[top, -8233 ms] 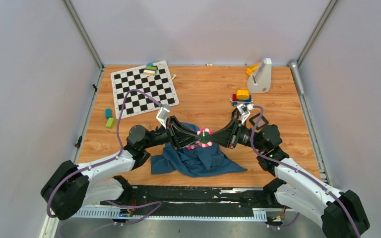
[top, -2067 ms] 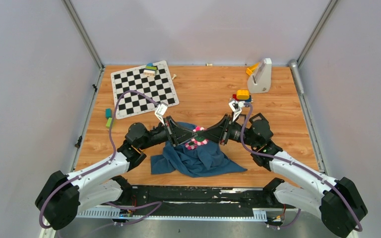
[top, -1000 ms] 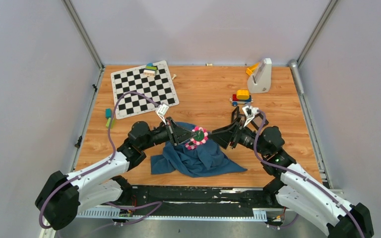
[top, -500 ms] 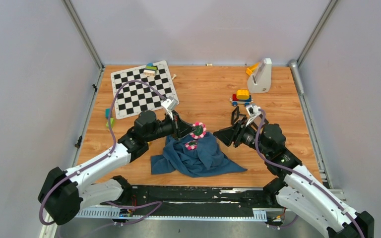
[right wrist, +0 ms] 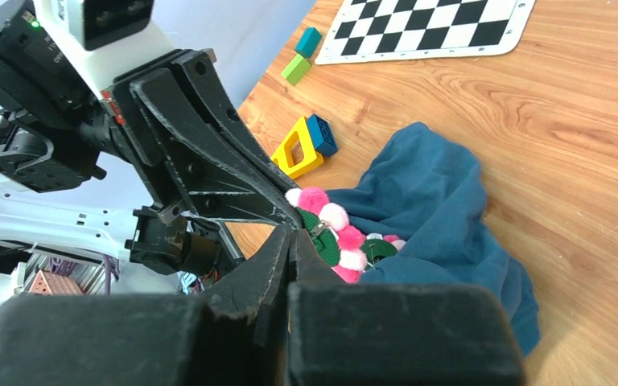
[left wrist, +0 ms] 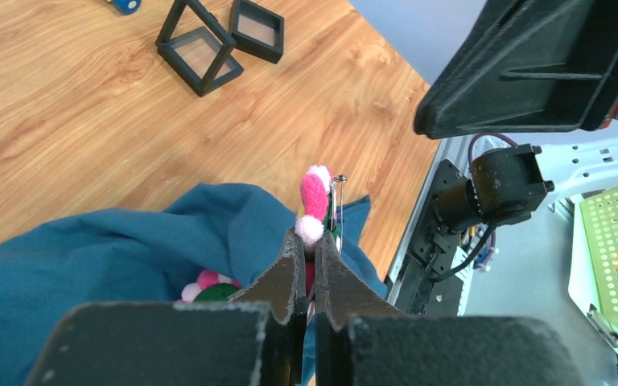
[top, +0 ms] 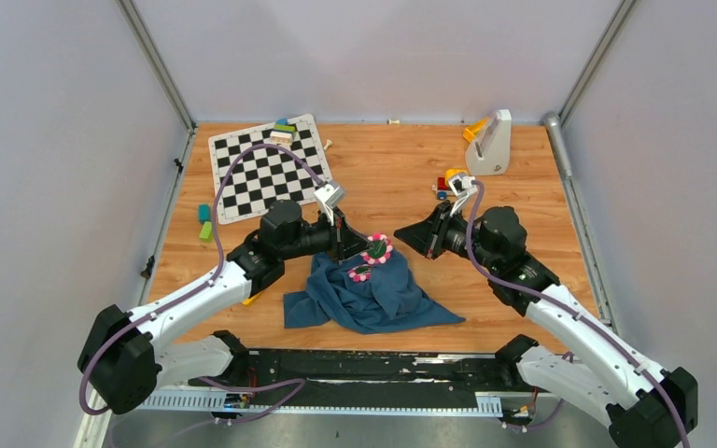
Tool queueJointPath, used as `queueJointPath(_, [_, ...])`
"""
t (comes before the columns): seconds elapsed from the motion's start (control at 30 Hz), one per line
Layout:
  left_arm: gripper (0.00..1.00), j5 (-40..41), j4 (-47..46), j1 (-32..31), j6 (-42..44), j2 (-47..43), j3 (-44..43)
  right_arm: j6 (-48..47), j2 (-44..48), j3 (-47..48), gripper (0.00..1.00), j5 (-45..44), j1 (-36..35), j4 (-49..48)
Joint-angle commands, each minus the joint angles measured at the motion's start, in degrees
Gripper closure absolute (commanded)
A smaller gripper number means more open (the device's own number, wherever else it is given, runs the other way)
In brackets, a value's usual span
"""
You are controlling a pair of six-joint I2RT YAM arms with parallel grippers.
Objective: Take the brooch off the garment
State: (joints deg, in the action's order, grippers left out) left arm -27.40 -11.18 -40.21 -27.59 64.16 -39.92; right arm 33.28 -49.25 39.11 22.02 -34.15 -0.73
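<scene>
Since a moment earlier both arms had shifted toward the far wall. The left pincer (top: 362, 250) was now pinched shut on the brooch (top: 376, 249), edge-on at its tip, seemingly clear of the garment (top: 373, 299) below. The right pincer (top: 401, 237), shut and empty, faced it nearby.
</scene>
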Motion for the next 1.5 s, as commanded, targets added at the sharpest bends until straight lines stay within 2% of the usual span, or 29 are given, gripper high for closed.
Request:
queueJointPath(0.0, [1.0,-2.1,-0.9,-0.1,1.5,-0.2,-2.3,-0.3,-1.6,2.9,1.0,1.4,0.1,-1.8])
queueJointPath(0.93, [1.0,-3.5,-2.6,-0.1,0.8,0.2,-1.8,2.1,-9.1,0.4,1.0,8.0,-0.9,-6.8])
queueJointPath(1.3, [1.0,-2.4,-1.2,-0.1,1.8,-0.4,-2.0,1.2,-8.2,0.9,1.0,7.4,-1.0,-3.6])
queueJointPath(1.47, [1.0,-2.1,-0.4,-0.1,2.2,-0.4,-2.0,-0.1,-6.1,2.0,1.0,4.2,-1.0,-2.6])
